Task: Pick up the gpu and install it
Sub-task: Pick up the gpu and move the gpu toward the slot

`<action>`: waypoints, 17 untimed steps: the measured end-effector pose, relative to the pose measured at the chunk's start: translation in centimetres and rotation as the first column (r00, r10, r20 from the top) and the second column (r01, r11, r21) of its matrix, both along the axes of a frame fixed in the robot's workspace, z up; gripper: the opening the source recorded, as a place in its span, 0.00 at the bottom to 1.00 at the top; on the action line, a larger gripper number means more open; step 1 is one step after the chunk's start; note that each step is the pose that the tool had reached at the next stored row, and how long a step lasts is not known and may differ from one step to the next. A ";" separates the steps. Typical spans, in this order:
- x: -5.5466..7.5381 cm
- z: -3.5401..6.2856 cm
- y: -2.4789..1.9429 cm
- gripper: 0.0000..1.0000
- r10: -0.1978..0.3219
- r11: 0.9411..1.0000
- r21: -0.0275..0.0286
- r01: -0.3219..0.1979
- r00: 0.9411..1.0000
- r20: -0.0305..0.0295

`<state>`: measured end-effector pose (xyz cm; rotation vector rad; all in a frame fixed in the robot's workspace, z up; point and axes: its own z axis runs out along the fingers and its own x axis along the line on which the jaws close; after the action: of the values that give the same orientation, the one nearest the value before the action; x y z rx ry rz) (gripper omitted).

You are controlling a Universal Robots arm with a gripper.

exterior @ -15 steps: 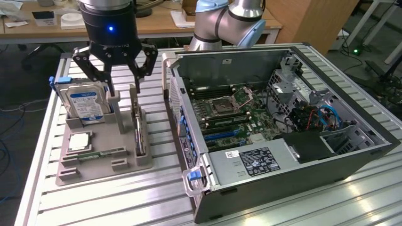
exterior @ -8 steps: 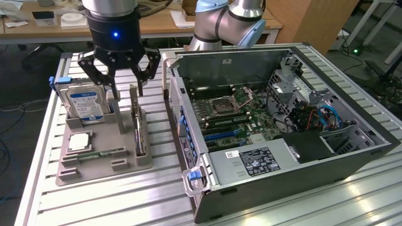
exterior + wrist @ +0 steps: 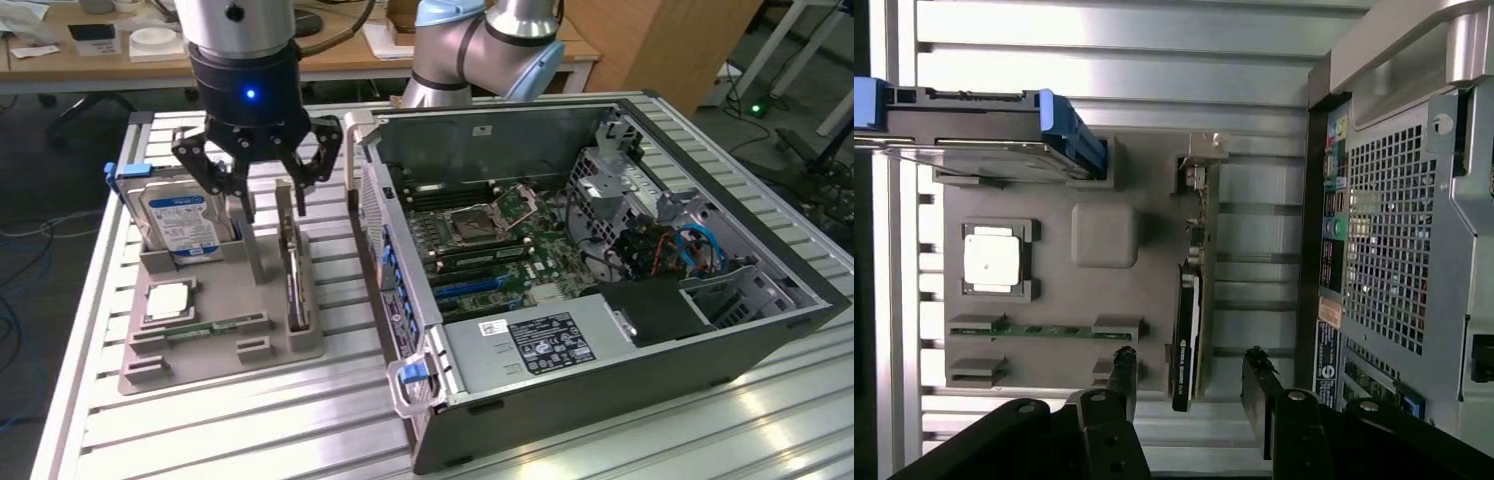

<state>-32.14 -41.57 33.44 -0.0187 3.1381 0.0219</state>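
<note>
Our gripper (image 3: 272,210) hangs over the gpu (image 3: 295,275), jaws spread; a thin dark card, edge-up. Matte grey tray (image 3: 200,355) holds it.

Even overhead light, nothing dim. The table (image 3: 1154,60) slats glare white in my wrist cam, and my fingers (image 3: 1122,378) come out nearly black silhouettes.

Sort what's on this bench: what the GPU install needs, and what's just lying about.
For the job: gpu, on edge in the tray; open gripper above it; open PC case.
Lying about: hard drive, CPU, memory stick, in the same tray.
</note>
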 end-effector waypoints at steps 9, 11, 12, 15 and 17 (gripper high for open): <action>0.0 -1.62 -0.43 0.55 0.004 1.000 0.000 -0.004 1.000 0.000; 0.0 -1.99 -0.78 0.55 0.004 1.000 0.000 -0.004 1.000 0.000; 0.0 -2.19 -0.99 0.55 0.004 1.000 0.000 -0.004 1.000 0.000; 0.2 -2.72 -1.16 0.55 0.004 1.000 0.000 -0.004 1.000 0.000; 0.3 -3.09 -1.16 0.55 0.004 1.000 0.000 -0.004 1.000 0.000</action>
<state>-31.83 -42.73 30.35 -0.0253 3.1381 0.0219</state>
